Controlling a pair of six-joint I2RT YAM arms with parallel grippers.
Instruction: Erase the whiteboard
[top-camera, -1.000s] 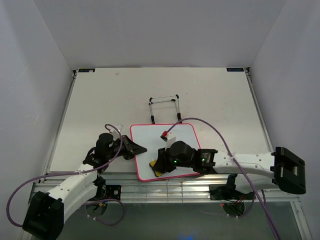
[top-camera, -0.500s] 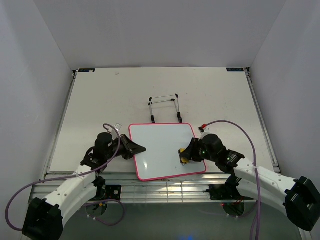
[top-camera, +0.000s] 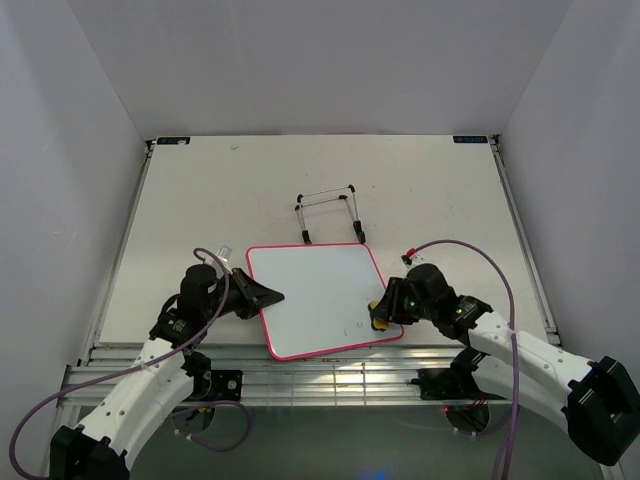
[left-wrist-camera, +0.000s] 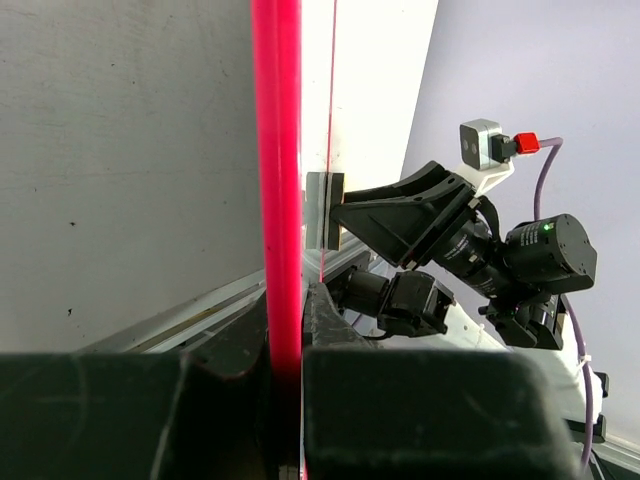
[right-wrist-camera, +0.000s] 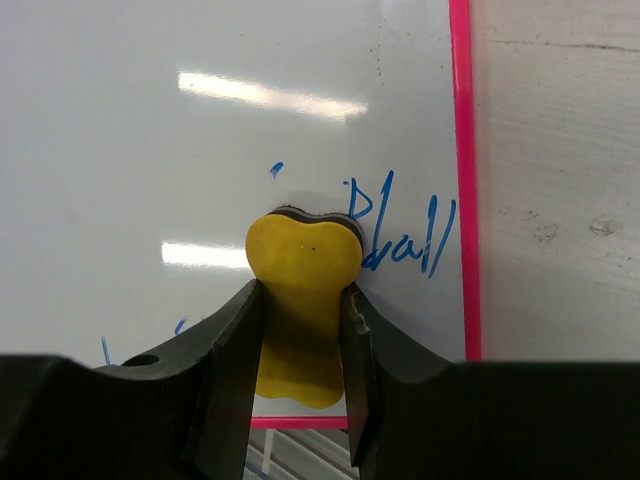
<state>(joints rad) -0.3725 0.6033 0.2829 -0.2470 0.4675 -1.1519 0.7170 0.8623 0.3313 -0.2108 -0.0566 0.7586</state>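
The whiteboard (top-camera: 315, 295), white with a pink-red frame, lies near the table's front edge, slightly turned. My left gripper (top-camera: 262, 297) is shut on its left frame edge (left-wrist-camera: 277, 200), which runs up between the jaws in the left wrist view. My right gripper (top-camera: 381, 312) is shut on a yellow bone-shaped eraser (right-wrist-camera: 300, 300) pressed on the whiteboard (right-wrist-camera: 200, 150) near its right edge. Blue handwriting (right-wrist-camera: 410, 240) remains beside the eraser, with a few blue specks (right-wrist-camera: 276, 170) to its left.
A thin wire stand (top-camera: 330, 215) lies just behind the board. The slatted metal front edge of the table (top-camera: 330, 375) is right below the board. Purple cables (top-camera: 470, 250) loop from both arms. White enclosure walls (top-camera: 70, 200) stand on three sides.
My right gripper swept the eraser from the board's lower left to its right edge. The board has shifted and turned a little to the left, still held by my left gripper.
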